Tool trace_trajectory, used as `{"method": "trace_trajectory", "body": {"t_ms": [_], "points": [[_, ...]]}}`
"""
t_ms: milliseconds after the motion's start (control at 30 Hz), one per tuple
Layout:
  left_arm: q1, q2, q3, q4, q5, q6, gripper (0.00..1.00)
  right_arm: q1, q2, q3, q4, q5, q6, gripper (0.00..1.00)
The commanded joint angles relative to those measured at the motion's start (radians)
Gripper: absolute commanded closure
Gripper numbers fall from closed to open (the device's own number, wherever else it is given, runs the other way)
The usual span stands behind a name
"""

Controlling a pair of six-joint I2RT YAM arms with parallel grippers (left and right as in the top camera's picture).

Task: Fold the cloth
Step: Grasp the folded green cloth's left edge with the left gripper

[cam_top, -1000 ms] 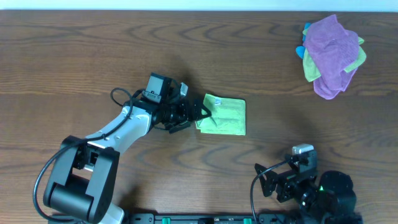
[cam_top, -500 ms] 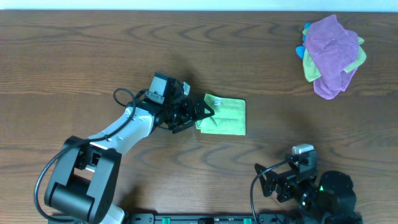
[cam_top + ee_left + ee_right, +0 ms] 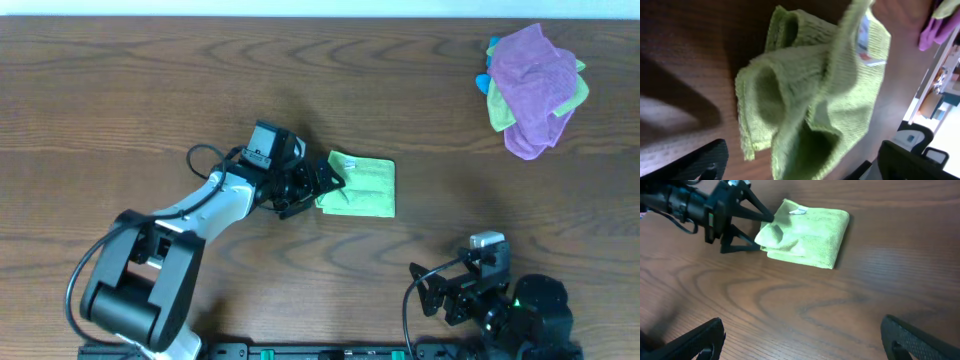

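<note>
Where the left tool point(image 3: 322, 192) meets the task item, its two black fingers point(image 3: 700, 162) are spread wide, one on either side of the bunched left edge of the light lime-green square microfibre cloth point(image 3: 365, 188). Nothing is clamped; the upper fingertip sits right at the cloth edge, but contact can't be told for sure. In the left wrist view that edge is rumpled into open loops and pockets between the fingers, not flat. The cloth is folded into a small rectangular pad a little right of the middle of the dark brown wood-grain desk point(image 3: 150, 90). A small white tag point(image 3: 348, 163) shows on top near the cloth's upper-left corner, close to the upper finger. The cloth's right side lies flat and neat. The white-and-black left arm point(image 3: 215, 200) runs from its base at lower left up toward the cloth. The right tool point(image 3: 428, 290) sits at lower right near the desk's front edge, well apart from the cloth. Its fingers sit at the bottom corners of the right wrist view, wide apart with nothing between them. At far upper right, a crumpled purple cloth point(image 3: 530, 85) is heaped on a duller yellow-green cloth point(image 3: 575, 95), with a bit of blue point(image 3: 483, 80) poking out on the left, all well apart from both tools.
</note>
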State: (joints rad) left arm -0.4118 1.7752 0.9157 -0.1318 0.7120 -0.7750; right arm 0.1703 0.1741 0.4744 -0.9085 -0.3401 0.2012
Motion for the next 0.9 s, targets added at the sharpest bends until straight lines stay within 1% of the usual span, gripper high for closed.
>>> {"method": "trace_trajectory", "body": {"t_ms": [0, 233, 300, 433, 500, 567, 733, 867], "points": [[-0.019, 0.04, -0.011, 0.027, 0.028, -0.04, 0.05, -0.007, -0.008, -0.006, -0.001, 0.003, 0.011, 0.01], [-0.068, 0.067, -0.011, 0.134, 0.04, -0.126, 0.06, -0.007, -0.008, -0.006, -0.002, 0.003, 0.011, 0.01], [-0.083, 0.067, -0.011, 0.15, 0.031, -0.131, 0.07, -0.007, -0.008, -0.006, -0.002, 0.003, 0.011, 0.01], [-0.101, 0.069, -0.011, 0.151, -0.011, -0.132, 0.14, -0.007, -0.008, -0.006, -0.002, 0.003, 0.011, 0.01], [-0.102, 0.069, -0.011, 0.15, -0.026, -0.13, 0.21, -0.007, -0.008, -0.006, -0.002, 0.003, 0.011, 0.01], [-0.103, 0.069, -0.011, 0.15, -0.041, -0.129, 0.25, -0.007, -0.008, -0.006, -0.001, 0.003, 0.011, 0.01], [-0.119, 0.083, -0.011, 0.151, -0.057, -0.115, 0.25, -0.007, -0.008, -0.006, -0.002, 0.003, 0.011, 0.01], [-0.141, 0.132, -0.011, 0.153, -0.047, -0.115, 0.25, -0.007, -0.008, -0.006, -0.002, 0.003, 0.011, 0.01]]}}
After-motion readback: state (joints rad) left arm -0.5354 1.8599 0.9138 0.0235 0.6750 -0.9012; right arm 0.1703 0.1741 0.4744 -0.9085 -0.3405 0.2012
